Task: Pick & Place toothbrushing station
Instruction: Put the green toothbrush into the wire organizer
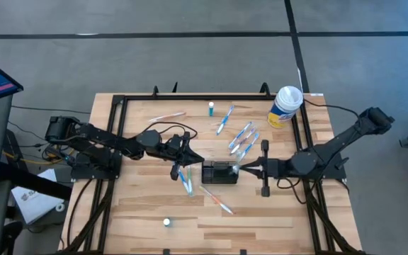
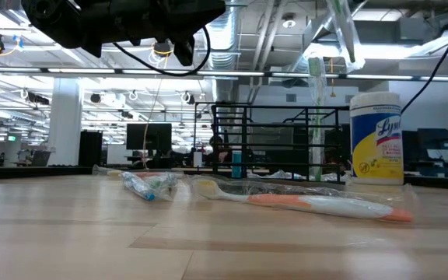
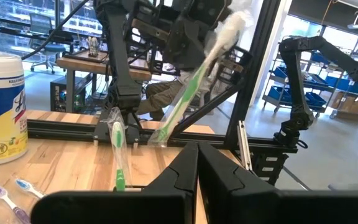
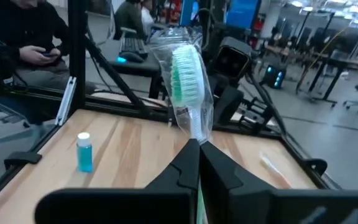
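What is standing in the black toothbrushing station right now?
One green wrapped toothbrush stands upright in the toothbrushing station. The right claw holds another green wrapped toothbrush. The slots themselves are hidden.

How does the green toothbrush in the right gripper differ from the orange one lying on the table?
The right gripper holds the green toothbrush upright, off the table; the orange toothbrush lies flat on it, untouched. The green toothbrush shows green bristles; the orange toothbrush shows an orange-and-white handle. Both are wrapped in clear plastic. The left gripper waits shut.
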Controlling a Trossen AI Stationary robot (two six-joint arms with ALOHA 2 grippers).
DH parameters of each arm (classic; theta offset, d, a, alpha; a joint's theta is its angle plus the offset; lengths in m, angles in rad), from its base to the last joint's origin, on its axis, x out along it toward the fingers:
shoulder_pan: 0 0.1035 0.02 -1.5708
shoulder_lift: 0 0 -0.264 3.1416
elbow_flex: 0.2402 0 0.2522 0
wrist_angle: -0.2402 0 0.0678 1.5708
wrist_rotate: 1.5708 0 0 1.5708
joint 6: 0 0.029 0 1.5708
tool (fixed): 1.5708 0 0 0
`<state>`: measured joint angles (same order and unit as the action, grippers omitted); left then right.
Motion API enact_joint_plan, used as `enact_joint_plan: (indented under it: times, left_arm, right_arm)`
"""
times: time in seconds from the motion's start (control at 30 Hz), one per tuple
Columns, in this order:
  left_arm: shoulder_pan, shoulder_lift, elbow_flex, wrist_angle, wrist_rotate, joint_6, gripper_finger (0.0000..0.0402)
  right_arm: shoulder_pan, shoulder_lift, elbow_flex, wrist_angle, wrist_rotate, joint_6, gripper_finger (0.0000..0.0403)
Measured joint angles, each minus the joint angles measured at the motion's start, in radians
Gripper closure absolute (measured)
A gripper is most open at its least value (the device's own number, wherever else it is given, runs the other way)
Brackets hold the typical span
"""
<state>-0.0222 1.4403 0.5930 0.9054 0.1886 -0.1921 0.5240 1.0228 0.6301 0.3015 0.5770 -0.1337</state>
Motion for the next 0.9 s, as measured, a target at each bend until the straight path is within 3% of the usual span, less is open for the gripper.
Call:
enact_joint_plan:
  times: [0.63,0.9]
  left_arm:
    - [0.000,0.000,0.000,0.000,0.000,0.000,0.0399]
    - [0.000,0.000,0.000,0.000,0.000,0.000,0.0399]
  right_arm:
    - [-0.027,0.011,-0.271,0.641,-0.004,-0.106,0.0403]
    - [-0.027,0.025,-0.336,0.787,-0.005,-0.107,0.0403]
